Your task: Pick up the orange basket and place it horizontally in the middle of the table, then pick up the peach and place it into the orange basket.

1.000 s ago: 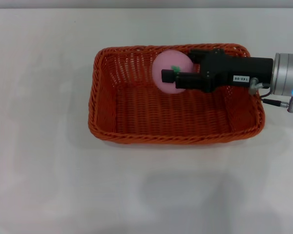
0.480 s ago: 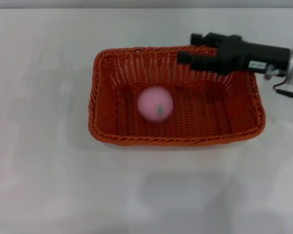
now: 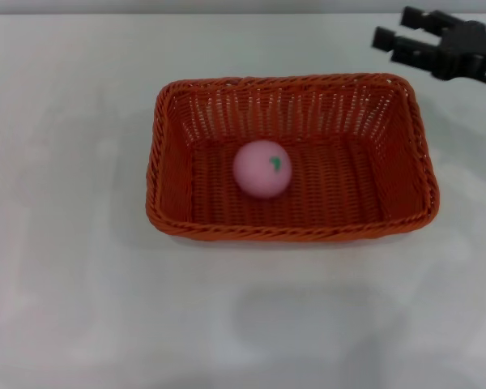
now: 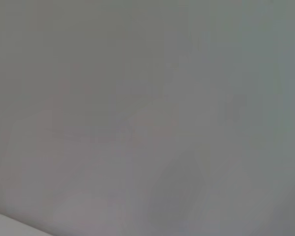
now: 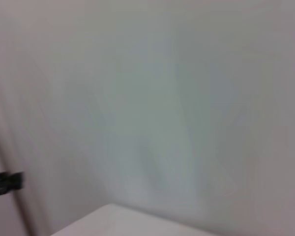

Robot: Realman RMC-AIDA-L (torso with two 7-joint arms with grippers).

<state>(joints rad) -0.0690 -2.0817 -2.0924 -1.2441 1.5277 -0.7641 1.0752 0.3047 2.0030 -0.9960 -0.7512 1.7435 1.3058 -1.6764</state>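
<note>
Inside the basket [image 3: 292,158], the peach [image 3: 262,168] rests on the woven floor a little left of its middle (green leaf mark facing up), touching none of the walls. My right gripper [image 3: 403,32] hangs beyond the basket's far right corner, above the table [image 3: 73,284], its fingers [image 3: 391,40] spread apart and holding nothing. My left gripper does not show beside the basket at all, and its wrist view gives only a blank grey surface.
</note>
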